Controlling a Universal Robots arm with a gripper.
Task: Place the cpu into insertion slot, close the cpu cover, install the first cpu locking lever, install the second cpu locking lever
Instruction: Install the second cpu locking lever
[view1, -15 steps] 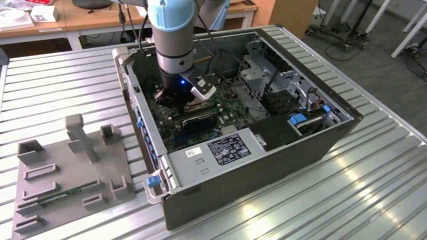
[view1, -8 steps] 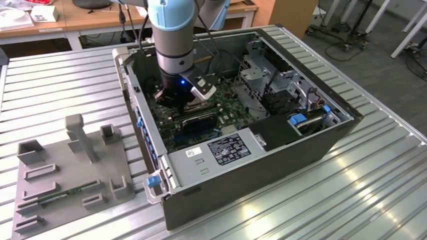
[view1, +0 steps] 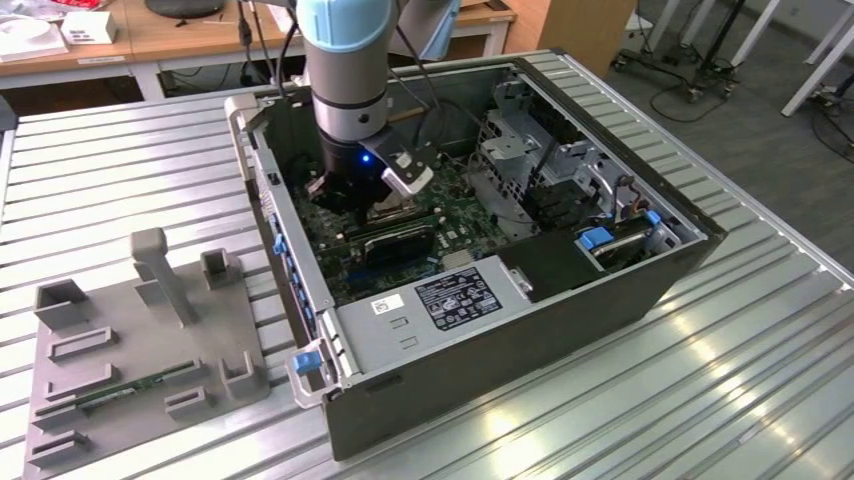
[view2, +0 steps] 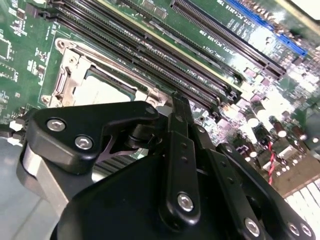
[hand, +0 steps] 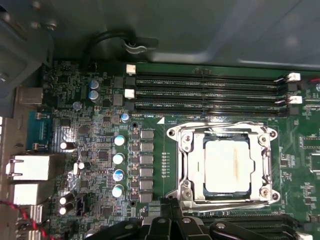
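Metal table (view1: 120, 160) slats carry an opened computer case (view1: 534, 330). At centre right of the first wrist view, the cpu (hand: 226, 166) sits in the insertion slot (hand: 186, 197) under the cpu cover (hand: 222, 134). The gripper (view2: 180, 107) hangs beside it, fingers seemingly together, holding nothing. I judge a lever could slip off and scratch the green board (hand: 100, 165).

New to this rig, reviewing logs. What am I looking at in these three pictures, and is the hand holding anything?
The exterior view shows a robot arm reaching down into an open computer case on a ribbed metal table. A grey fixture tray sits at that view's left. The other two pictures come from cameras riding near the arm's wrist, looking at the green motherboard. In the first wrist view the cpu already sits in the insertion slot, with the cpu cover framing it. The black hand hovers beside the socket; I see nothing in it.
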